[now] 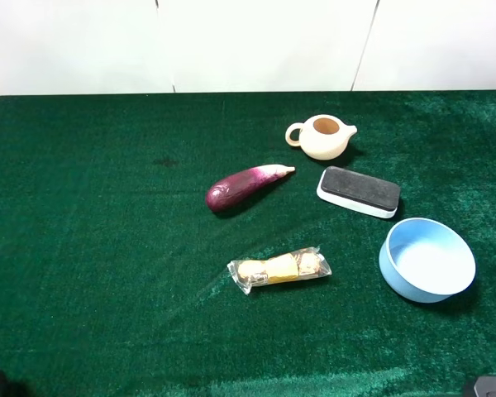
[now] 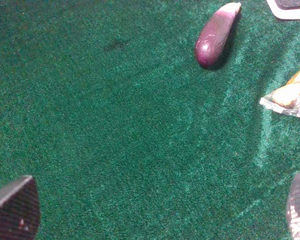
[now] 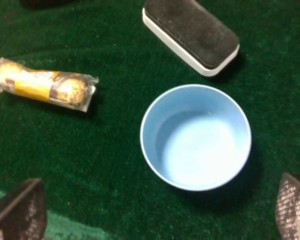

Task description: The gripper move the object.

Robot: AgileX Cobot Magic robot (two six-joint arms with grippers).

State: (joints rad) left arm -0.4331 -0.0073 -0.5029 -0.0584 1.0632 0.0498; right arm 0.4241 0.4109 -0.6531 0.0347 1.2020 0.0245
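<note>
Currently the blue bowl [image 1: 427,260] sits upright on the green bench [image 1: 107,248] at 4 o'clock, near the eraser [image 1: 358,191]. Right gripper [image 3: 160,210] jaws wide apart, empty; left gripper [image 2: 160,210] likewise.

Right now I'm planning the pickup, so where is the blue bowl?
In the exterior high view the blue bowl stands near the table's right edge, just below the black eraser.

Light blue bowl [image 1: 426,260], green cloth [image 1: 107,248]
</note>
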